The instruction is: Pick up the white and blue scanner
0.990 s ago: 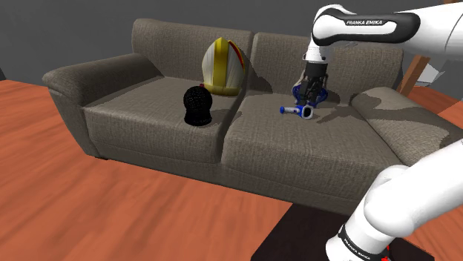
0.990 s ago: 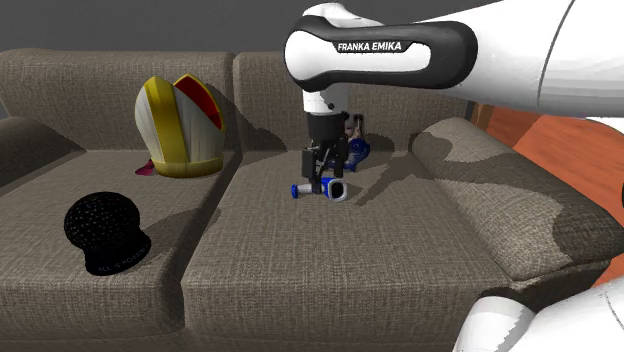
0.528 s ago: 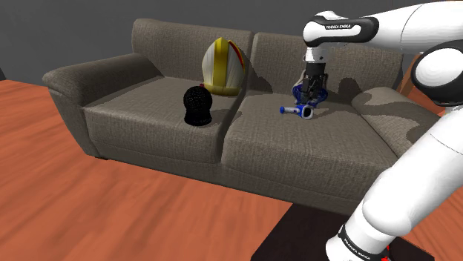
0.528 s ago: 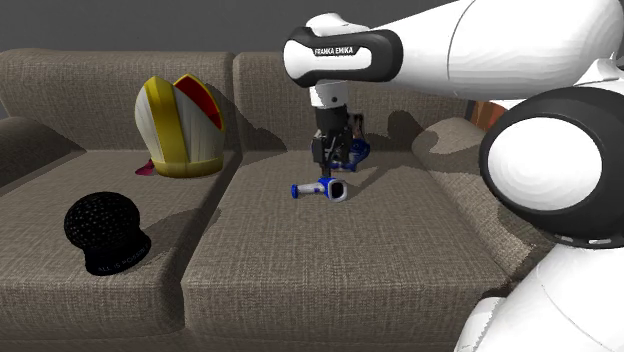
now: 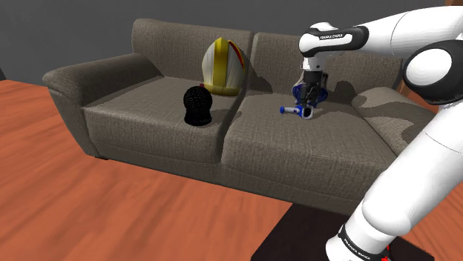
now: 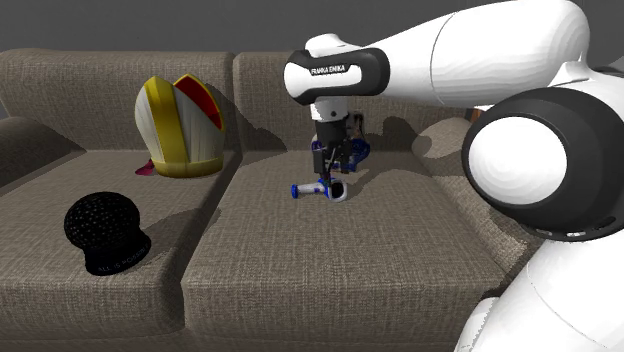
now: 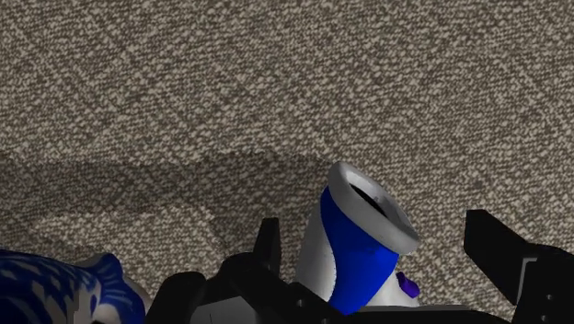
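1. My all-black two-finger gripper (image 5: 306, 104) (image 6: 329, 172) (image 7: 373, 232) hangs low over the sofa seat. Its fingers (image 7: 268, 243) are spread apart and clasp nothing. The white and blue scanner (image 7: 354, 247) (image 5: 297, 111) (image 6: 321, 189) stands btw them, w/ no contact I can see.
2. Scanner lies on a seat cushion of the grey-brown woven-fabric sofa (image 5: 148, 111) (image 6: 300, 260) (image 7: 276, 92). It's the cushion at the shoulder view's right, near the backrest.
3. Hidden: in the wrist view my hand's body covers the scanner's lower part, so the handle end is cut off. In both ext. views my hand overlaps the scanner's head end, and the finger gap is hard to read there.
4. A blue patterned thing (image 7: 55, 287) (image 6: 356, 150) sits just beside my hand, partly cut off. Can't tell what it is.
5. Vs 0.5 s ago: gripper is lower, tips now down at the scanner. Scanner itself hasn't shifted.
6. Axis: scanner lies on its side, long axis roughly across both ext. views, narrow blue end toward their left. In the wrist view its grey-rimmed mouth tilts toward the finger farther from the blue patterned thing.
7. Well apart: a yellow, white and red helmet-shaped thing (image 5: 222, 67) (image 6: 180, 125) by the backrest, and a black mesh ball (image 5: 197, 105) (image 6: 105, 232) on the other cushion.
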